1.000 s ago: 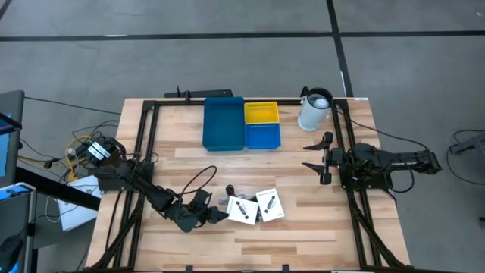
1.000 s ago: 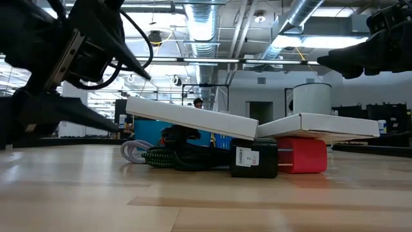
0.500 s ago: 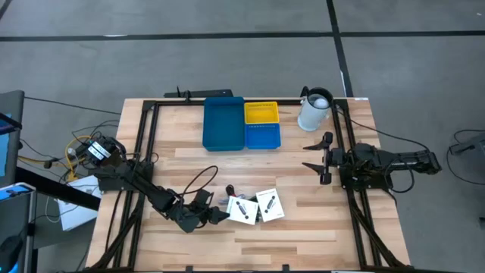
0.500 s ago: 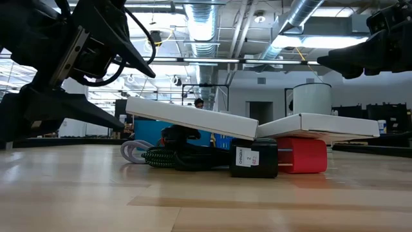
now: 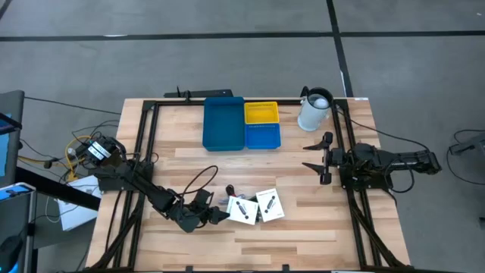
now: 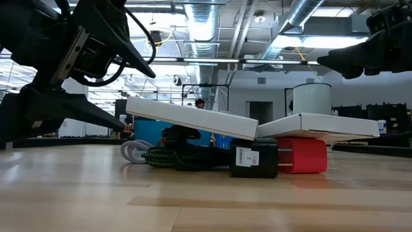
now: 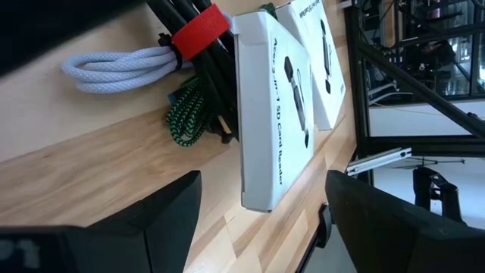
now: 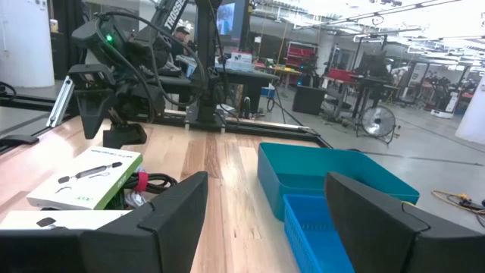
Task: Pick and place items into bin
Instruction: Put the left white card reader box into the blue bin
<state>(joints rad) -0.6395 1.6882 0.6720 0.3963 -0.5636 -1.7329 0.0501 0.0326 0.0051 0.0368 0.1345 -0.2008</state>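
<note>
Two white square boxes (image 5: 242, 209) (image 5: 269, 205) lie propped on a heap of coiled cables (image 6: 168, 154) in green, white and black, and on a black-and-red piece (image 6: 277, 158). In the left wrist view a red strap (image 7: 201, 26) binds the cables. My left gripper (image 5: 216, 210) is open at the left box's raised edge (image 6: 132, 103), with one finger above it and one below, apart from it. My right gripper (image 5: 318, 155) is open and waits over the table's right side.
A blue bin, a yellow bin and a smaller blue bin sit side by side at the far edge. The white jug (image 5: 314, 110) stands at the far right corner. A black frame (image 5: 148, 144) runs along the table's sides. Bare wood lies between the bins and the boxes.
My left gripper has kept still, staying open. The boxes, cables and my right arm have kept still.
</note>
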